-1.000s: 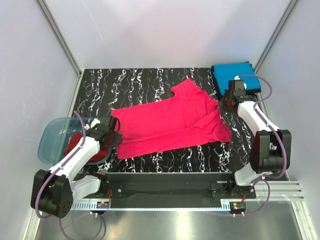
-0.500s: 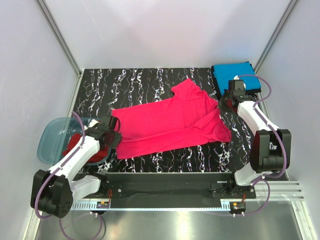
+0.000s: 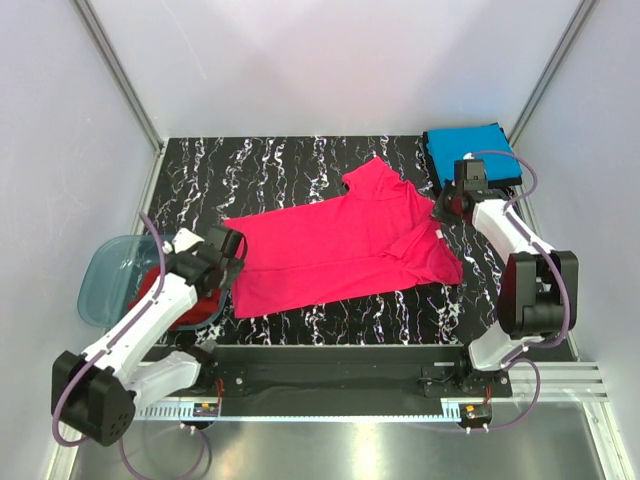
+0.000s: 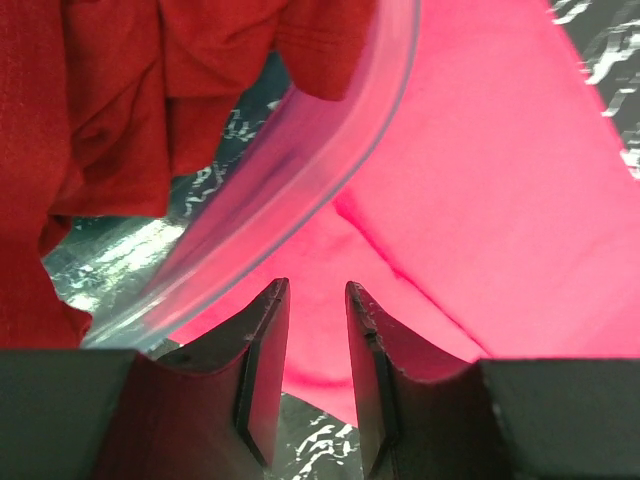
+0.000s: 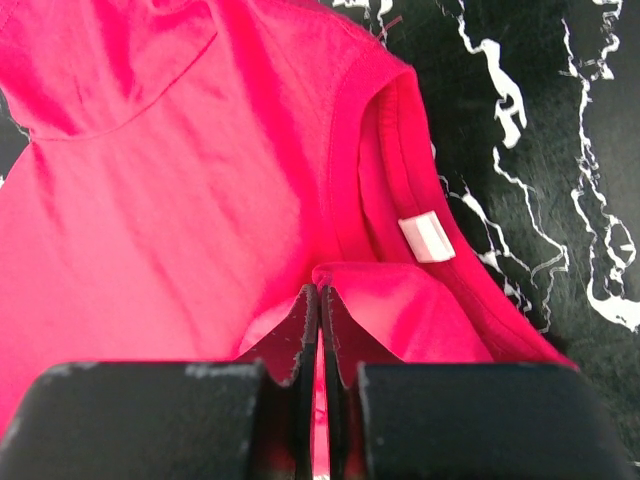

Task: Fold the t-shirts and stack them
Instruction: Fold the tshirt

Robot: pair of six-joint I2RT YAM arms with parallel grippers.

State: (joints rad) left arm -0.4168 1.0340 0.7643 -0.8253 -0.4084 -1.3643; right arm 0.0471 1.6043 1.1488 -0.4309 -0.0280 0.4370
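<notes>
Grip check: right gripper point(image 5: 318, 293) clamps 1 soft collar fold of the pink-red t-shirt point(image 3: 340, 245), spread across the marbled table point(image 3: 250, 165); left gripper point(image 4: 317, 300) sits narrowly parted, empty, over its hem beside the curved translucent tub point(image 4: 300, 160) at the left edge.

The pink-red t-shirt point(image 3: 340, 245), the darker red t-shirt point(image 4: 100, 120) and the blue t-shirt point(image 3: 470, 150) are seen as soft matt cloth, the tub point(image 3: 98, 280) as smooth translucent plastic, and the worktop point(image 3: 270, 165) as glossy black with white marble-like veining

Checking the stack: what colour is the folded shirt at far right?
Bright blue shirt; top external view.
</notes>
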